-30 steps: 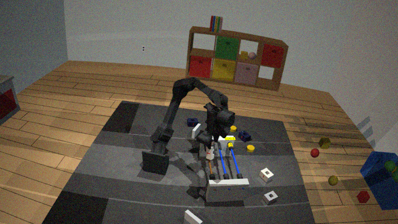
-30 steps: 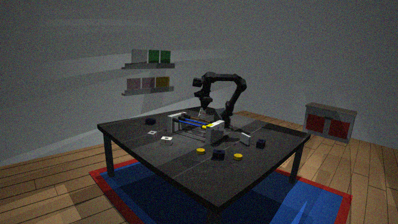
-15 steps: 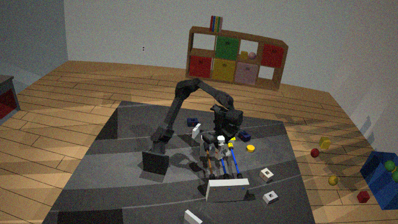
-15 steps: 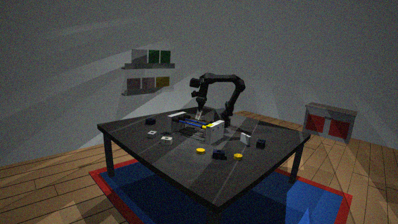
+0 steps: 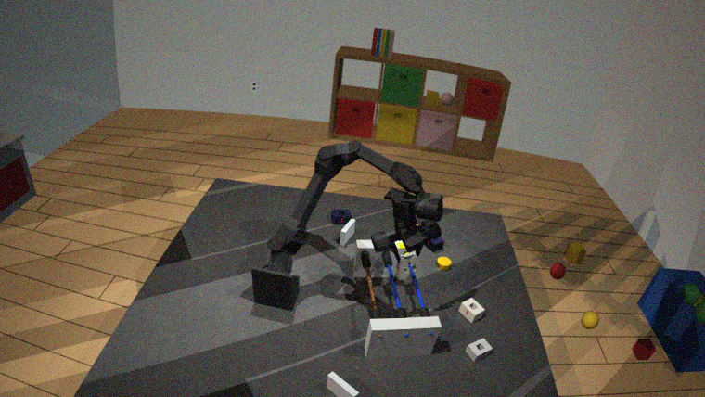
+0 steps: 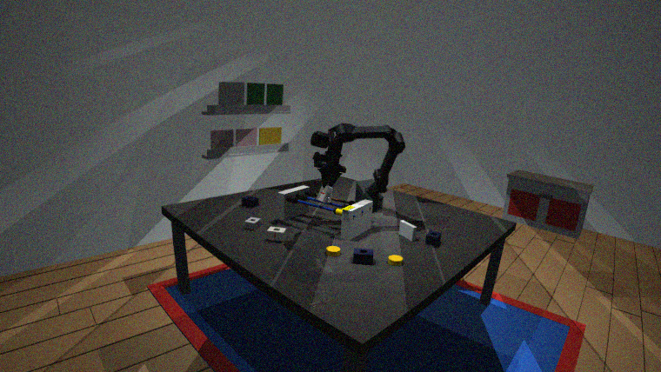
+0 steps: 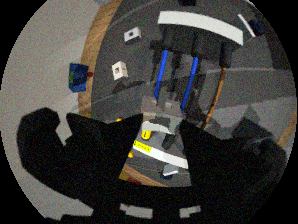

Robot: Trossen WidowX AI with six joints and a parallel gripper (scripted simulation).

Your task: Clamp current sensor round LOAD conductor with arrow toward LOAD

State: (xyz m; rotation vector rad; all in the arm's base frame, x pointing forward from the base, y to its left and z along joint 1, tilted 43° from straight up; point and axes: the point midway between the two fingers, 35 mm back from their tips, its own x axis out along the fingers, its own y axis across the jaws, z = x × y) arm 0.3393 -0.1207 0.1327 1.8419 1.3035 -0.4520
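The pale grey sensor [image 5: 403, 269] [image 6: 325, 194] [image 7: 162, 107] hangs between the fingers of my gripper [image 6: 326, 186] [image 7: 161, 119], which is shut on it. It is held above the two blue conductors [image 5: 416, 287] [image 6: 318, 207] [image 7: 161, 75], near their far ends in the top view. Where its arrow points, I cannot tell. A yellow sleeve [image 6: 339, 210] [image 7: 145, 134] is on the outer blue conductor, beside the yellow label [image 5: 400, 244] [image 7: 143, 146] on the rack's end wall. My arm partly hides this end in the top view.
An orange conductor [image 5: 370, 290] [image 7: 216, 100] runs beside the blue ones. The rack's other white end wall [image 5: 404, 323] [image 6: 294, 189] [image 7: 200, 22] stands upright. White blocks with holes [image 5: 471, 315] [image 7: 119, 70], a yellow disc [image 5: 443, 262] and a navy block [image 6: 363, 256] lie around the rack.
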